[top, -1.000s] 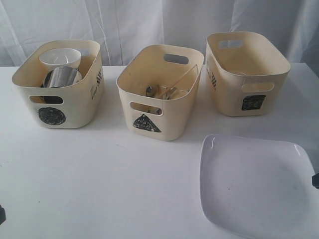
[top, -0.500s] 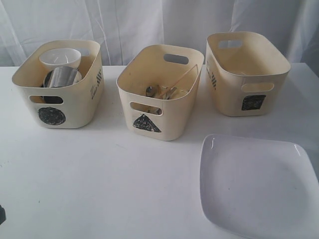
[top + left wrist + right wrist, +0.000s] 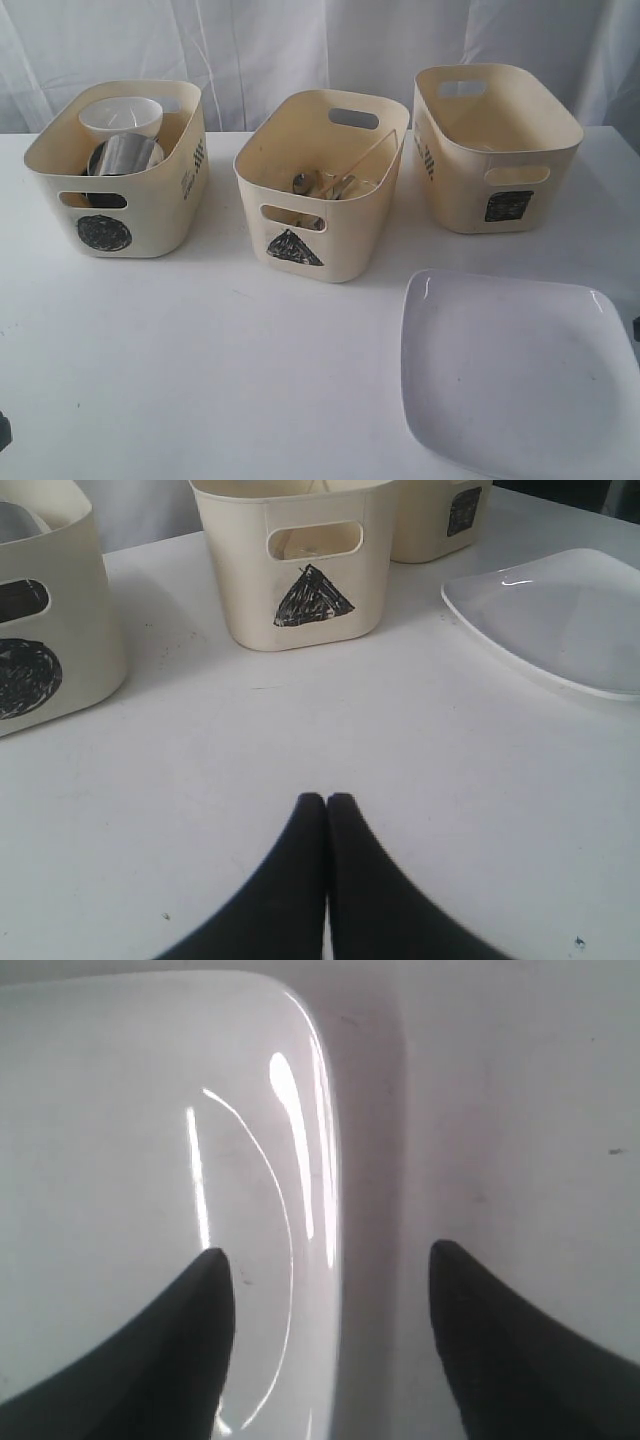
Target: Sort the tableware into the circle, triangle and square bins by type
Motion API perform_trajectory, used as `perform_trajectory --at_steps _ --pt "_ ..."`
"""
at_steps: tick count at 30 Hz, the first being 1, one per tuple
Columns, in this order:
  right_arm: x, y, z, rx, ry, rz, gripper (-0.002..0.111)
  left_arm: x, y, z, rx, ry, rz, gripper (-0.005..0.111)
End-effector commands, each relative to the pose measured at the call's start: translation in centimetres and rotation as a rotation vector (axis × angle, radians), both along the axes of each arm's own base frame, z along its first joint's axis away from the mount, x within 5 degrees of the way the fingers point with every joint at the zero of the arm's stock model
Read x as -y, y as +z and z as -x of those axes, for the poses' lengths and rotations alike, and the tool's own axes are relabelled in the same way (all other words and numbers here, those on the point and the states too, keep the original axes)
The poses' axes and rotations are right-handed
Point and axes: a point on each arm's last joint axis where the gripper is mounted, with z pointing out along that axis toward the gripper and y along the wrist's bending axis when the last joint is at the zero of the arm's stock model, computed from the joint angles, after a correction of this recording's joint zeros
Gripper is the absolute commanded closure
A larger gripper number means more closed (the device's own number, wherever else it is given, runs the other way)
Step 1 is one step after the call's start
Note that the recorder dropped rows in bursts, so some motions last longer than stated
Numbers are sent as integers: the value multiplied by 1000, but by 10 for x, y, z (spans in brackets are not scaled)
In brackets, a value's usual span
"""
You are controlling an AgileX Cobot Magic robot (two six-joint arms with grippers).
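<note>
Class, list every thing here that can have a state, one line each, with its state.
circle bin, holds small white bowl and steel mug
triangle bin, holds cutlery
square bin, nothing visible inside
plate, flat on table, not binned
left gripper, shut, empty
right gripper, open, astride plate's rim

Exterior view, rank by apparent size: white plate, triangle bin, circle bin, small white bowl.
1. white plate, though it is nearest the camera and partly cropped.
2-3. triangle bin and circle bin: look alike, not ranked.
4. small white bowl.
</note>
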Motion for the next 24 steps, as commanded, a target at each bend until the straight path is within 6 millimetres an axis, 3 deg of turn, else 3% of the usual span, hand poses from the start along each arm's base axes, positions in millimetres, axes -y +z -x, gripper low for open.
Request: perform_trajectory --at_steps 1,13,24 --pt "-3 -2 -5 1 29 51 53 0 0 0 -3 -5 12 107" --pt "-2 -2 -5 -6 9 67 53 0 0 0 -3 -5 12 107" --pt "-7 -21 -7 -82 2 -72 53 0 0 0 -3 -5 12 107"
